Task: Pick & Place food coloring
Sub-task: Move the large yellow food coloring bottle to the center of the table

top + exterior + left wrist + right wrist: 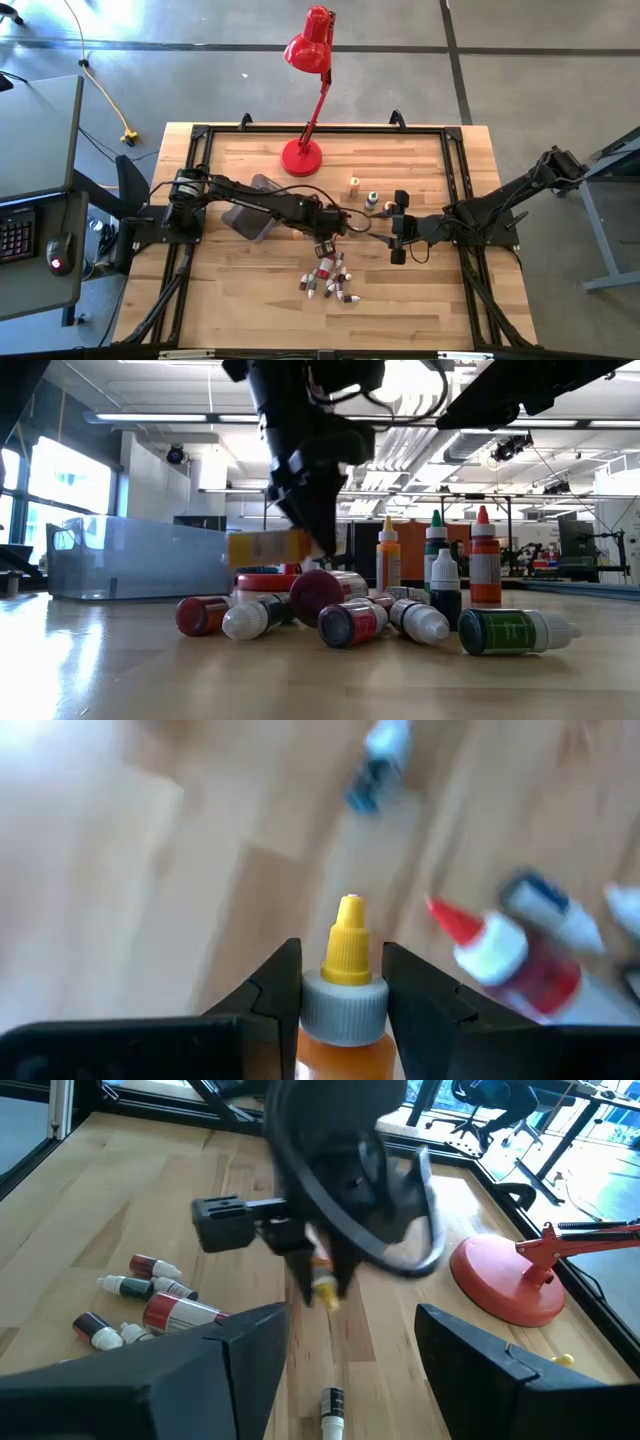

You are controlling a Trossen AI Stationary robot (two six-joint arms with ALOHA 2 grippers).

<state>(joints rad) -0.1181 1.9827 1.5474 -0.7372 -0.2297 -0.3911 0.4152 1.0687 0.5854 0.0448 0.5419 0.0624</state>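
Observation:
Several tiny food coloring bottles lie in a heap on their sides point(326, 281) point(350, 618) near the table's middle. Three more stand upright behind it point(440, 565) point(354, 184). One green bottle lies apart point(515, 630). My left gripper point(325, 246) point(343, 975) hangs over the heap, shut on an orange bottle with a grey collar and yellow tip point(345, 1010) point(265, 547). My right gripper point(399, 226) point(350, 1345) waits open just to the right, high above the table, touching nothing. My left gripper pinches the orange bottle between its two fingers point(275, 995) at the grey collar point(343, 1003) just below the yellow tip. The fingers come from above. The bottle point(322, 1280) is lifted clear of the table, over the heap.
A clear grey tub point(250, 210) point(130, 555) sits left of the heap, under the left arm. A red desk lamp stands with its base point(301, 156) point(505, 1275) toward the far edge. Bare wood lies along the near edge point(250, 310).

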